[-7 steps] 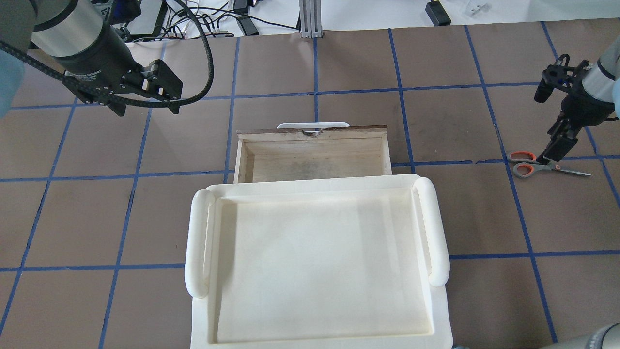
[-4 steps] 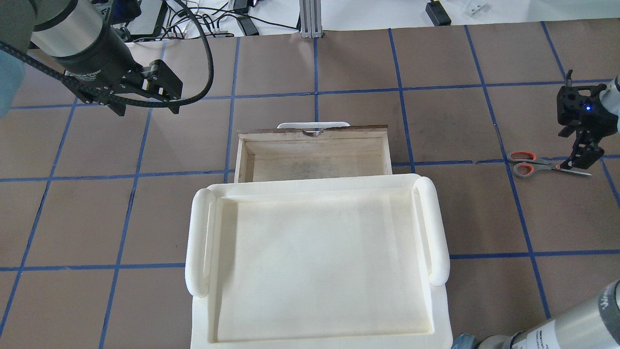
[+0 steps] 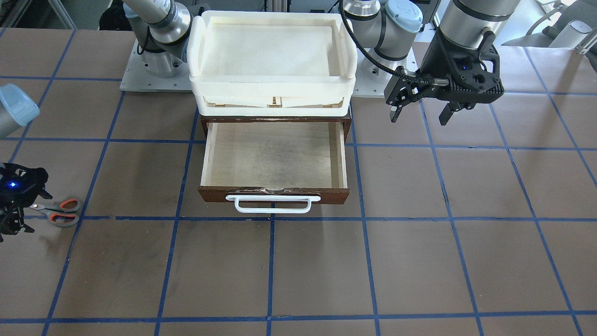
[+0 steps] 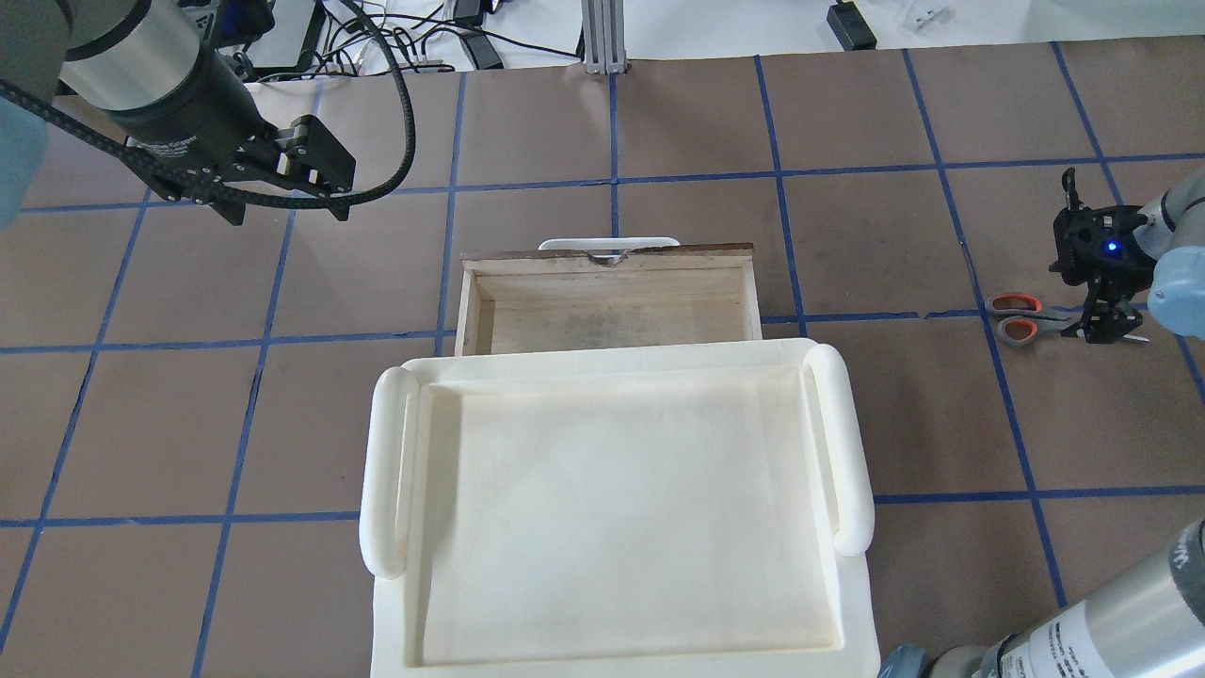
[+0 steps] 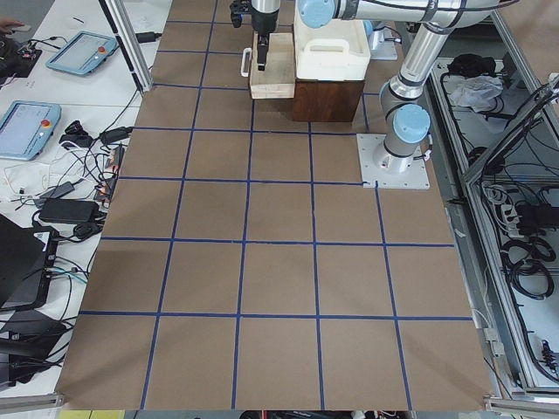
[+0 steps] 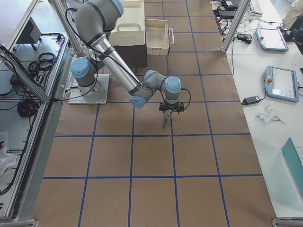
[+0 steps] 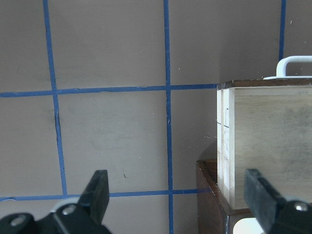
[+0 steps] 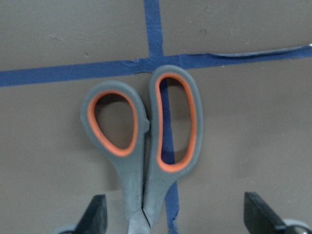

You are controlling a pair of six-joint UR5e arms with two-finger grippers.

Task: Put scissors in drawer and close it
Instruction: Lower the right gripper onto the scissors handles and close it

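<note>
The scissors (image 4: 1020, 317) lie flat on the table at the far right, grey handles with orange lining toward the drawer. They also show in the right wrist view (image 8: 141, 146) and the front view (image 3: 59, 212). My right gripper (image 4: 1109, 330) is open and low over the blades, one finger on each side; the wrist view (image 8: 176, 208) shows the handles just ahead of it. The drawer (image 4: 612, 315) is pulled open, its pale inside bare, white handle (image 3: 273, 204) in front. My left gripper (image 4: 311, 174) is open and empty, hovering left of the drawer.
A cream-white plastic tray (image 4: 386, 452) sits on top of the dark cabinet above the drawer. Blue tape lines cross the brown table. Cables and tablets lie beyond the table's edge (image 5: 52, 113).
My right wrist has turned and the gripper has come down low over the scissors' blades. The scissors, drawer and left arm have not moved.
</note>
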